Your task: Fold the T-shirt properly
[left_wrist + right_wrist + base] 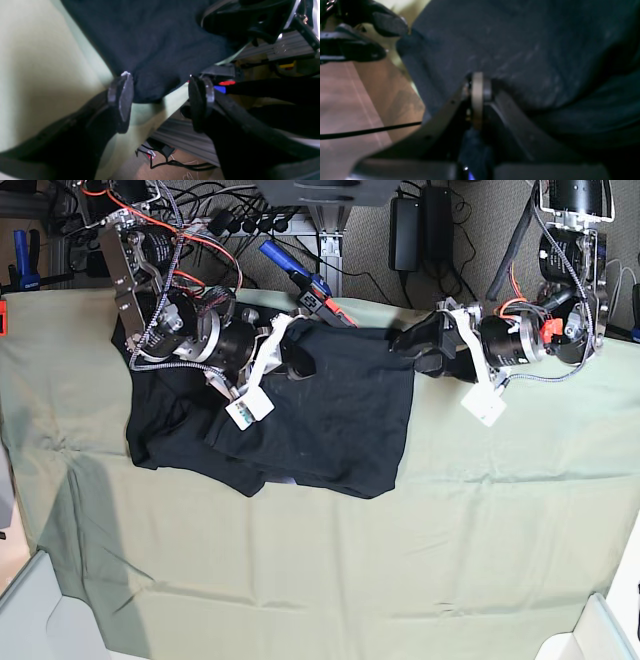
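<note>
The black T-shirt (320, 415) lies crumpled on the pale green sheet (480, 530), left of centre, with its far edge near the table's back. My left gripper (161, 100) is open, and a corner of the T-shirt (150, 50) lies between its pads without being pinched. In the base view the left gripper (408, 340) sits at the shirt's far right corner. My right gripper (480, 85) is shut, and its tips are over the middle of the T-shirt. In the base view the right gripper (300, 358) is over the shirt, inside its far edge.
The green sheet (37, 62) ends at the table's back edge, with an aluminium rail (180, 137) and loose cables (165, 160) below it. A blue and red clamp (300, 280) lies behind the shirt. White tags (248, 405) hang from both wrists.
</note>
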